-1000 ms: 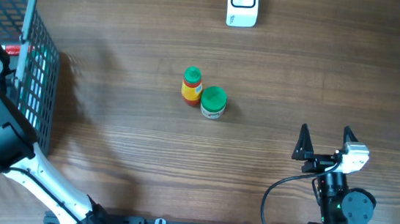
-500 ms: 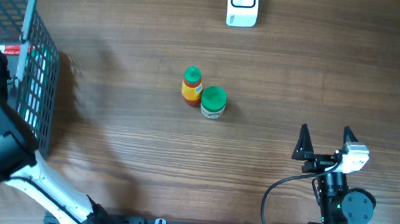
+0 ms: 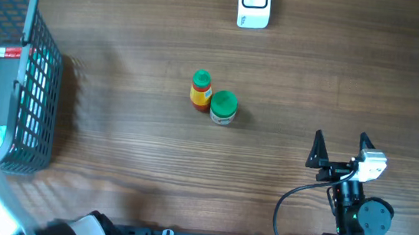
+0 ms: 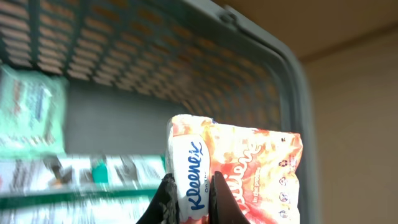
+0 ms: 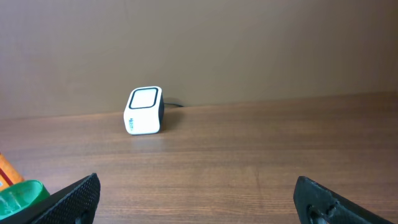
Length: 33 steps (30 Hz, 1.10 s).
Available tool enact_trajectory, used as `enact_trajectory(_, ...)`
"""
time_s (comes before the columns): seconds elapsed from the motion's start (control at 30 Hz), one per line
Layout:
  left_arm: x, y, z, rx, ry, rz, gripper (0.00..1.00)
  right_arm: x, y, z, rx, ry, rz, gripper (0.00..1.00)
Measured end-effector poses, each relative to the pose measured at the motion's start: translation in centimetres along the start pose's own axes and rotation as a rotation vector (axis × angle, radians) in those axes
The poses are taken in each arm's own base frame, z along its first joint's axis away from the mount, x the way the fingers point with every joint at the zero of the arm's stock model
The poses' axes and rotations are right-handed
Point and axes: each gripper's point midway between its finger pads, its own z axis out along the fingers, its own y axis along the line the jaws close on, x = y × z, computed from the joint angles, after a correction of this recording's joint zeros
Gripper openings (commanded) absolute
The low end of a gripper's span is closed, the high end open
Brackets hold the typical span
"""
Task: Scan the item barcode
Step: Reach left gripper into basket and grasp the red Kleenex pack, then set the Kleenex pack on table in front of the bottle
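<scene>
Tissue pack (image 4: 239, 165): soft orange-and-white Kleenex pack, blue lettering on its white end, wrapper crinkled.
Left gripper (image 4: 192, 194): clamped on the pack's white end, the pack rising above the fingers.
Beyond it: grey mesh basket (image 4: 283, 68), other packets (image 4: 31, 112) inside.
Right gripper (image 3: 340, 147): jaws wide apart, holding nothing; scanner (image 5: 144, 111) far ahead of it.

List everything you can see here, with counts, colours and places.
table: one, brown wood, under everything
basket: one, grey mesh, far left
packs: a few, greenish, blurred, inside basket
scanner: one, white, top centre
bottle: one, yellow and red, green cap, centre
jar: one, green lid, right beside bottle
tissue pack: one, orange and white, by the basket
left gripper: one, black, shut on tissue pack
right gripper: one, black, open, empty, lower right
</scene>
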Motion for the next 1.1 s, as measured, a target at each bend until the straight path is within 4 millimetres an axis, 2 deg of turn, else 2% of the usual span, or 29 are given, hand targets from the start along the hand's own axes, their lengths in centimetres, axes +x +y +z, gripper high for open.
enact_trajectory(0.1, 1.2, -0.8, -3.0, 0.079, 0.076, 0.003, 0.04, 0.0, 0.0, 0.0, 0.000, 0.000, 0.000, 1.00)
enact_trajectory(0.2, 3.2, -1.5, -5.2, 0.134, 0.152, 0.029, 0.04, 0.0, 0.0, 0.0, 0.000, 0.000, 0.000, 1.00)
enact_trajectory(0.4, 10.4, -2.5, -8.4, 0.196, 0.349, 0.162, 0.04, 0.0, 0.0, 0.0, 0.000, 0.000, 0.000, 1.00)
enact_trajectory(0.43, 12.4, -2.9, -9.3, 0.218, 0.400, 0.205, 0.04, 0.0, 0.0, 0.0, 0.000, 0.000, 0.000, 1.00)
enact_trajectory(0.57, 18.0, -2.7, -11.3, 0.222, 0.508, 0.315, 0.04, 0.0, 0.0, 0.0, 0.000, 0.000, 0.000, 1.00)
enact_trajectory(0.7, 23.2, 0.2, -12.0, 0.088, 0.595, 0.390, 0.04, 0.0, 0.0, 0.0, 0.000, 0.000, 0.000, 1.00)
enact_trajectory(0.93, 30.5, 6.4, -11.5, -0.225, 0.632, 0.410, 0.04, 0.0, 0.0, 0.0, 0.000, 0.000, 0.000, 1.00)
enact_trajectory(1.1, 36.0, 10.4, -10.6, -0.351, 0.636, 0.400, 0.04, 0.0, 0.0, 0.0, 0.000, 0.000, 0.000, 1.00)
